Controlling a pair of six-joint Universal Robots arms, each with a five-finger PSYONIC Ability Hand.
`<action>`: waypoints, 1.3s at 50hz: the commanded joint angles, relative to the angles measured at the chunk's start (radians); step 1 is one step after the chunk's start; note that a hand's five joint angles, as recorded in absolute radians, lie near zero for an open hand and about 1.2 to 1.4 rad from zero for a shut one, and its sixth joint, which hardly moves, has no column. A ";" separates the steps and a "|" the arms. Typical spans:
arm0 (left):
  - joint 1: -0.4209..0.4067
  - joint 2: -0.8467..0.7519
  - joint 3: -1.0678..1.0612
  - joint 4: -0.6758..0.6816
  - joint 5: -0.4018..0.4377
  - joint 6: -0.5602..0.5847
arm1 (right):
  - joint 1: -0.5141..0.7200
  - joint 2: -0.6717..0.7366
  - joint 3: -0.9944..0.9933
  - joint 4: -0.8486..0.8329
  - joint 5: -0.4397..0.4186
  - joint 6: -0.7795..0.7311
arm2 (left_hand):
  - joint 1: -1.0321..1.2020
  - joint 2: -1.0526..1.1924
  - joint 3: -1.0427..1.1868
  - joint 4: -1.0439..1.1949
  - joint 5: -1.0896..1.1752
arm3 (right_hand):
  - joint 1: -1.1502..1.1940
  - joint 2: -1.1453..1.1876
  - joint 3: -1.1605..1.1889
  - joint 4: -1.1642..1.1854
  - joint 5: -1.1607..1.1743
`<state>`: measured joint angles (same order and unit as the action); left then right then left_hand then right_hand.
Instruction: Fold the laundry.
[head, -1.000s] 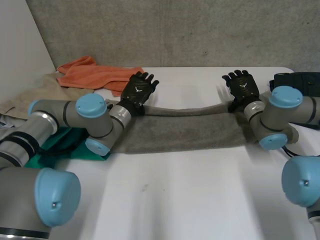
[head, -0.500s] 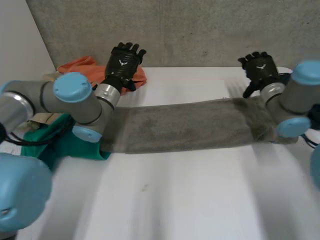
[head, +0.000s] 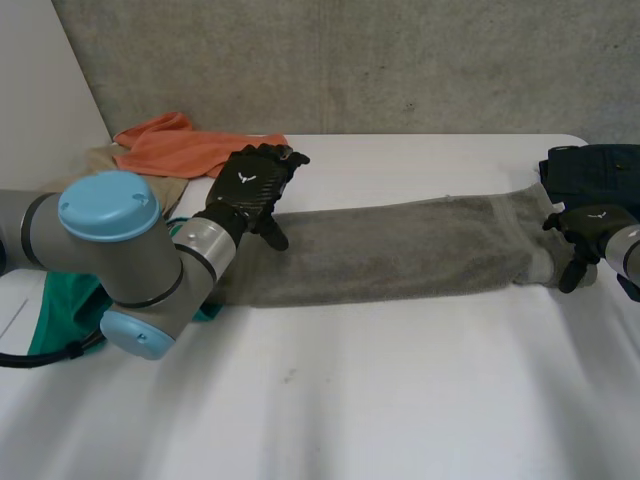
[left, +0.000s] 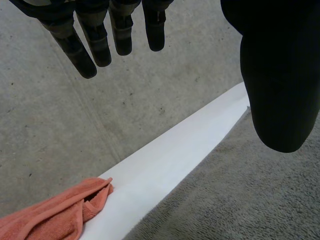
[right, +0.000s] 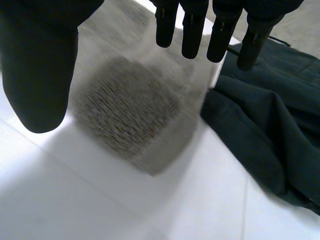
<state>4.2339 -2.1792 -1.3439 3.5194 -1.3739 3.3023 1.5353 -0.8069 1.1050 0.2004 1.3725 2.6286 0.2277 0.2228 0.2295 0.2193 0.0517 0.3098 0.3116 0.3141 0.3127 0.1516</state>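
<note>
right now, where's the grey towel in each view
Head view: grey towel across the white table, left hand to right hand.
Left wrist view: towel under the thumb, along the table edge.
Right wrist view: towel end under the palm, beside dark garment.
Shared landmark: white table.

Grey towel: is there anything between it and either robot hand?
Nothing visible. The left robot hand hangs open over one end of the grey towel, and the right robot hand is open over the other end. A dark garment lies beside that end, not in between.
</note>
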 joint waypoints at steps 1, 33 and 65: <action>0.006 -0.007 -0.018 0.026 -0.001 0.003 | -0.027 0.025 0.058 -0.197 0.034 -0.029 | -0.038 -0.033 -0.040 -0.029 -0.036 | 0.453 0.451 0.448 0.450 0.436; 0.038 0.159 -0.158 0.032 -0.004 -0.009 | -0.042 -0.133 0.045 -0.262 -0.167 -0.280 | -0.052 -0.047 -0.054 -0.044 -0.051 | 1.086 1.085 1.082 1.084 1.070; -0.017 0.147 -0.129 0.029 -0.088 -0.020 | 0.464 -0.210 0.294 -0.486 -0.149 0.118 | -0.053 -0.048 -0.055 -0.045 -0.052 | -0.135 -0.137 -0.140 -0.138 -0.152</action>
<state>4.2705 -1.9807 -1.5379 3.5535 -1.4553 3.2729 2.0742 -0.8827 1.2958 -0.3354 1.1138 2.4509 0.2203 0.2116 0.2167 0.2108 0.0517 0.2184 0.2138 0.2197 0.2276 0.0470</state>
